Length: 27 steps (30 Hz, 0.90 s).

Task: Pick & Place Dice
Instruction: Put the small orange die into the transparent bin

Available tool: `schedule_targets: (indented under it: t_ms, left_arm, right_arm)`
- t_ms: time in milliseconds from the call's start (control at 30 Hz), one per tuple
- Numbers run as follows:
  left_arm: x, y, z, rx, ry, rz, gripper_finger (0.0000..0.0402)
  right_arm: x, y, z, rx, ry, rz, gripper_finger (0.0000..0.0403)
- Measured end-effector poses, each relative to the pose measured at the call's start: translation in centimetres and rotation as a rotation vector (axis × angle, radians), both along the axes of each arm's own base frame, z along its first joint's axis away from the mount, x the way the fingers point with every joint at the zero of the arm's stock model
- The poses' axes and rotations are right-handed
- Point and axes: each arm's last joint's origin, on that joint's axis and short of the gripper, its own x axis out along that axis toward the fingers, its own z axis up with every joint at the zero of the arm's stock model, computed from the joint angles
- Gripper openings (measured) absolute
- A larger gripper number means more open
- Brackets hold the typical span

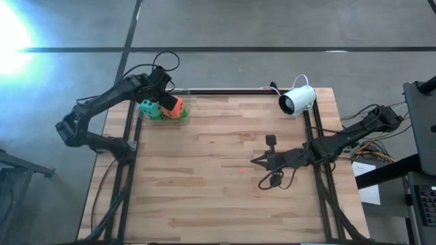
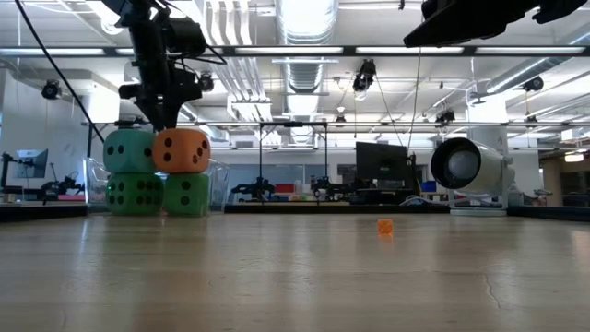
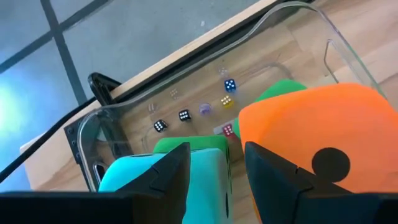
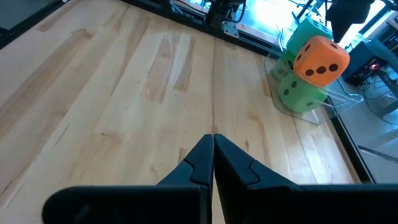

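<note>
Four dice are stacked in a clear container [image 3: 339,59] at the table's far left corner. The teal die [image 2: 129,151] rests on one green die [image 2: 135,194]. The orange die [image 2: 182,150] rests on the other green die [image 2: 188,195]. My left gripper [image 3: 216,152] is open and points down from above. Its fingertips sit at the level of the dice tops, over the gap between the teal die [image 3: 134,177] and the orange die [image 3: 323,137]. My right gripper [image 4: 213,142] is shut with nothing in it, above the bare wood right of the table's middle [image 1: 255,161]. My left gripper comes from above, one finger [image 3: 171,168] against the teal die's side and the other [image 3: 267,171] beside the orange die's side. Whether either finger touches a die, I cannot tell. Nothing is pinched between them.
A white camera [image 1: 298,101] stands at the far right of the table. A tiny orange speck [image 1: 242,170] lies near the middle. Several tiny dice [image 3: 184,115] lie on the container's floor. A black cable [image 1: 272,180] loops from the right arm.
</note>
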Motion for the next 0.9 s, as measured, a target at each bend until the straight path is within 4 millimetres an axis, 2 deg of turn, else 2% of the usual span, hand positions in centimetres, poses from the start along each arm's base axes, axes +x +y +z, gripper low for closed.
schedule_targets:
  t_ms: [133, 367, 500, 667, 900]
  left_arm:
    - [0.1, 0.1, 0.5, 0.010, -0.008, -0.004, 0.0159]
    - [0.6, 0.3, 3.1, 0.073, -0.062, -0.041, 0.0159]
    - [1.5, -0.4, 4.3, 0.069, -0.112, -0.129, 0.0159]
    - [3.7, -2.8, 4.4, 0.063, -0.129, -0.320, 0.0159]
    - [7.1, -8.0, 4.7, 0.086, -0.179, -0.573, 0.0159]
  right_arm:
    - [0.0, 0.0, 0.0, 0.000, 0.000, 0.000, 0.0008]
    - [0.0, 0.0, 0.1, 0.001, -0.003, 0.000, 0.0008]
    - [0.0, 0.0, 0.1, 0.002, -0.004, 0.000, 0.0008]
    - [0.0, 0.0, 0.1, 0.006, -0.003, 0.008, 0.0008]
    - [0.0, 0.0, 0.0, 0.049, 0.011, -0.003, 0.0008]
